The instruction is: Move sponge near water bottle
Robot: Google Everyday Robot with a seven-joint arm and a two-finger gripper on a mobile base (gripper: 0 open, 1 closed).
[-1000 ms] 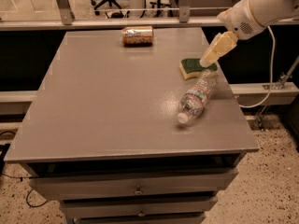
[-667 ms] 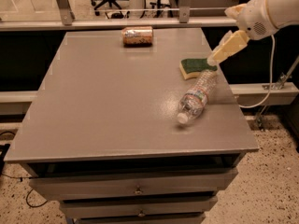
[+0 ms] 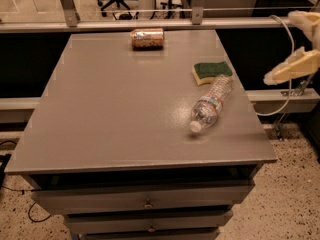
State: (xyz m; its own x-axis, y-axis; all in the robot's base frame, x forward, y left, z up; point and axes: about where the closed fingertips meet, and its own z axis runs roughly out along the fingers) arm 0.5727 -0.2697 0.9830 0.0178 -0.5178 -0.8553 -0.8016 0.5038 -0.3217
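Note:
The sponge (image 3: 211,72), dark green on top with a pale yellow base, lies flat on the grey table (image 3: 110,109) near its right edge. The water bottle (image 3: 211,103), clear with a white cap and a colourful label band, lies on its side just in front of the sponge, its base end touching or almost touching it. My gripper (image 3: 292,66) hangs in the air to the right, beyond the table's right edge, well apart from both and holding nothing.
An orange-brown drink can (image 3: 147,38) lies on its side at the table's far edge. Drawers (image 3: 145,204) sit under the tabletop. A metal rail (image 3: 150,24) runs behind the table. A white cable (image 3: 287,69) loops down at the right.
My gripper has drawn back from above the sponge, moving right and away, off past the table's edge. The sponge and the bottle have stayed in place.

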